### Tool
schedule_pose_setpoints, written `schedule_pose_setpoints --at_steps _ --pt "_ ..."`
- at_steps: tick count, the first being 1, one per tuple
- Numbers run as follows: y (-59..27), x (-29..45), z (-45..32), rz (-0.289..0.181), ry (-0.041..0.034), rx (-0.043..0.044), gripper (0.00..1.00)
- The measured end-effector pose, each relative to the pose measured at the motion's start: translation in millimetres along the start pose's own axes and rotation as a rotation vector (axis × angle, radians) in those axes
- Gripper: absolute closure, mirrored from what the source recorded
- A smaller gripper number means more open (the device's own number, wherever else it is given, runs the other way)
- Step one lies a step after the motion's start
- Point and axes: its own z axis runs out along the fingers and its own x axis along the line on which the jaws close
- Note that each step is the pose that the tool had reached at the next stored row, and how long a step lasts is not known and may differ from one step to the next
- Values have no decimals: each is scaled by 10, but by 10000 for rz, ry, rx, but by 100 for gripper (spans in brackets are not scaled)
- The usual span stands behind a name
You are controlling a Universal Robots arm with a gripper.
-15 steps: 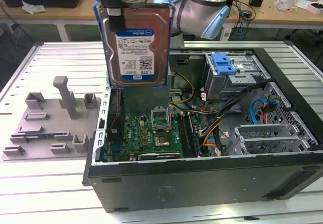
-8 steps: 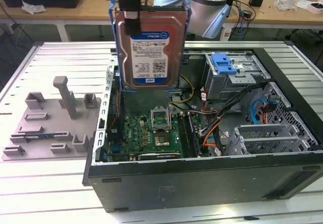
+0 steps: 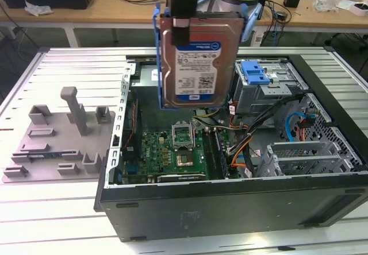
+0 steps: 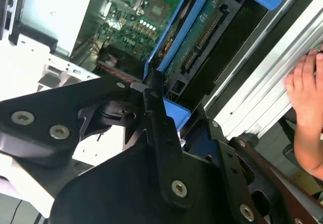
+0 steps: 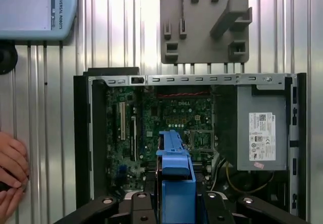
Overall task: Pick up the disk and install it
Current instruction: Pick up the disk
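Observation:
The disk (image 3: 198, 60), a silver hard drive with a white-and-blue label in a blue plastic carrier, hangs upright above the open computer case (image 3: 230, 206). My gripper (image 3: 194, 15) is shut on its upper end, with one black finger (image 3: 183, 19) lying down over the label side. In the second wrist view the disk (image 4: 202, 47) shows its dark connector side past the gripper (image 4: 162, 110). In the first wrist view the blue carrier edge of the disk (image 5: 175, 176) stands over the motherboard (image 5: 166, 118), with the gripper (image 5: 174, 206) around it.
A drive bay with a blue latch piece (image 3: 253, 71) sits at the case's far right corner. The grey power supply (image 5: 260, 133) fills one end of the case. A grey fixture plate (image 3: 57, 140) lies on the slatted table to the exterior view's left. A person's hand (image 5: 10, 168) rests beside the case.

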Motion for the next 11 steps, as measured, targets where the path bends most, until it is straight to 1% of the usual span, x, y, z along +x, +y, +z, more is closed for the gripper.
schedule_pose_setpoints --at_steps 4,6,11 --pt "-142 56 2 0 -1 0 64" --pt "-264 104 2 1 0 0 64" --pt "-451 175 4 -1 -1 0 64"
